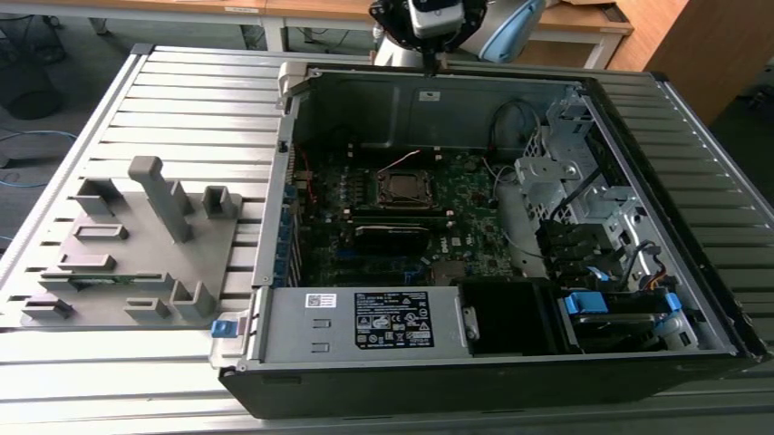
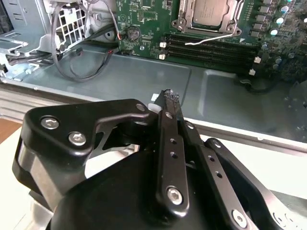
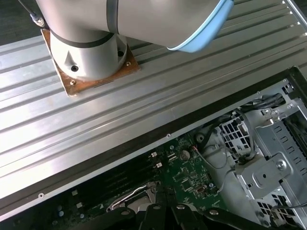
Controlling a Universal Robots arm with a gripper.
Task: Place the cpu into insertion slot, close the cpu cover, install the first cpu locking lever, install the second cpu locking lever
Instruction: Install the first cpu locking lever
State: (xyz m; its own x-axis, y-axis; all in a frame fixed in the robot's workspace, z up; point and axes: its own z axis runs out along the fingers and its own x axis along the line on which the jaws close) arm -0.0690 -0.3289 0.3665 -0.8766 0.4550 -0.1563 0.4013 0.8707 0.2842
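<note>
The cpu (image 2: 210, 9) shows its silvery-grey top inside the insertion slot (image 1: 405, 188) on the green board of the open computer case. The cpu cover (image 2: 183, 20), a silvery frame, lies around the chip. A thin silvery locking lever (image 2: 211, 38) juts out across the long black slots beside the socket; it also appears as a bright rod (image 3: 125, 199) in the first wrist view. My gripper (image 2: 168, 95) is shut with nothing between its black fingers. It hangs over the case's far wall (image 1: 430, 65), well away from the socket.
A grey fixture with upright holders (image 1: 133, 245) sits on the slatted table at the exterior view's left. Inside the case are a labelled metal box (image 1: 362, 322), a drive cage (image 1: 581, 181) and looped cables (image 2: 72, 43). The arm's base (image 3: 88, 48) stands behind the case.
</note>
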